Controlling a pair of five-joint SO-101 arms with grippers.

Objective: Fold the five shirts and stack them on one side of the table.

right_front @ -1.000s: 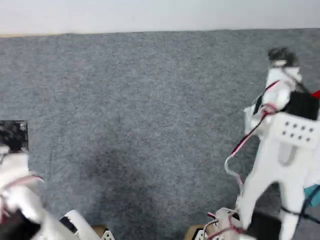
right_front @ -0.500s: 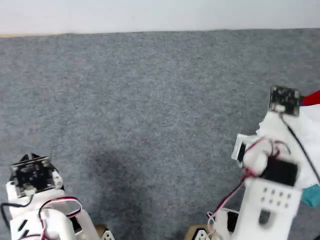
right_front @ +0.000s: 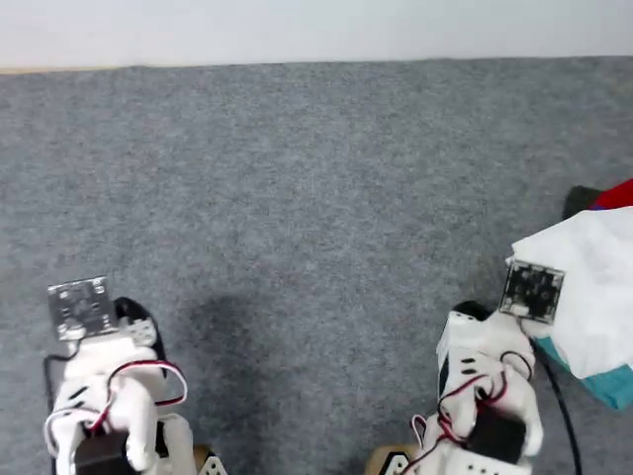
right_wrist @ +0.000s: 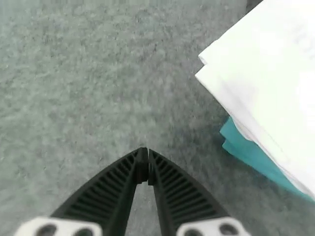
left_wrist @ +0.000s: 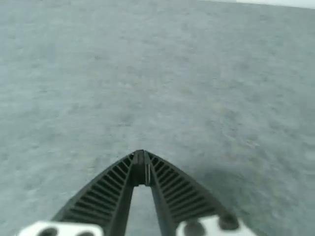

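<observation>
Since a sec ago, left gripper (left_wrist: 141, 158) has moved inward & right gripper (right_wrist: 143, 153) has drawn back toward the near edge from over the shirt stack (right_front: 591, 282). Both have fingers clenched on nothing and are still moving above the table, prob. to park because folding looks done. The stack sits at the right edge of the grey felt-covered table (right_front: 297, 198), white on top, teal below, just beside right gripper. Pale wall (right_front: 297, 30) behind.
</observation>
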